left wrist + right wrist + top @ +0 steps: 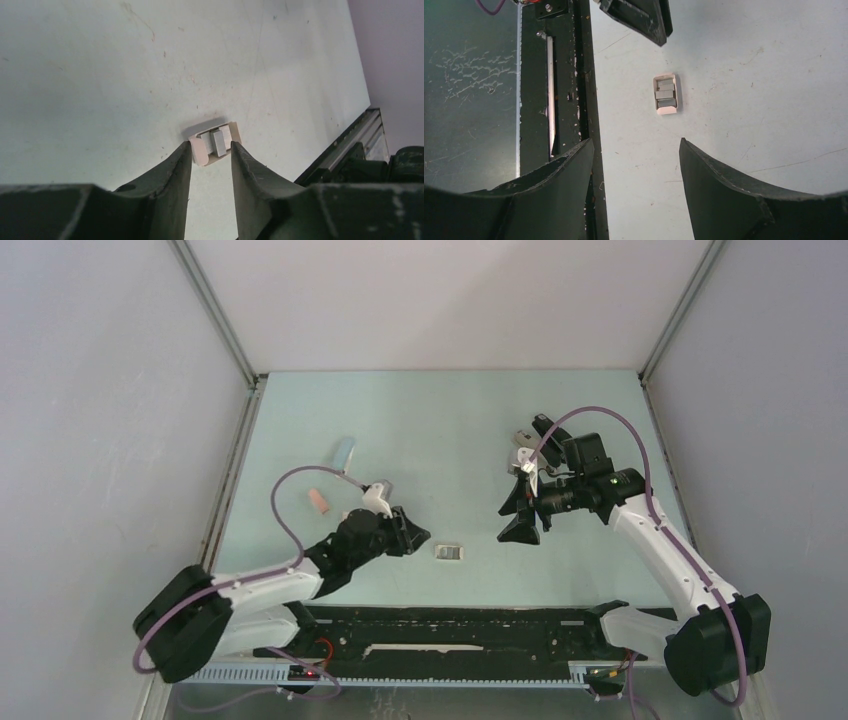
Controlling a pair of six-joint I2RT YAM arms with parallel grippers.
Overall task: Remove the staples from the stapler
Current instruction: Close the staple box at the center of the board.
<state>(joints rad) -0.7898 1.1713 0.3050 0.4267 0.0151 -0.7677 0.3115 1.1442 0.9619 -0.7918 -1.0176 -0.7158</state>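
Note:
A few short silvery-grey strips of staples (218, 141) lie in a small pale open box (202, 151) on the light green table. The same staples (666, 93) show in the right wrist view and, tiny, in the top view (450, 552). My left gripper (211, 144) is low over the table with its jaws apart. Its fingertips are in the air to the left of the box, with nothing between them. My right gripper (635, 141) hovers to the right of the box (512, 520), wide open and empty. A light blue stapler (343, 451) lies behind the left arm.
A small pink block (318, 502) lies left of the left wrist. A black rail (450, 625) runs along the near table edge, and is close to the right gripper's left finger in the right wrist view (559, 75). Grey enclosure walls stand on three sides.

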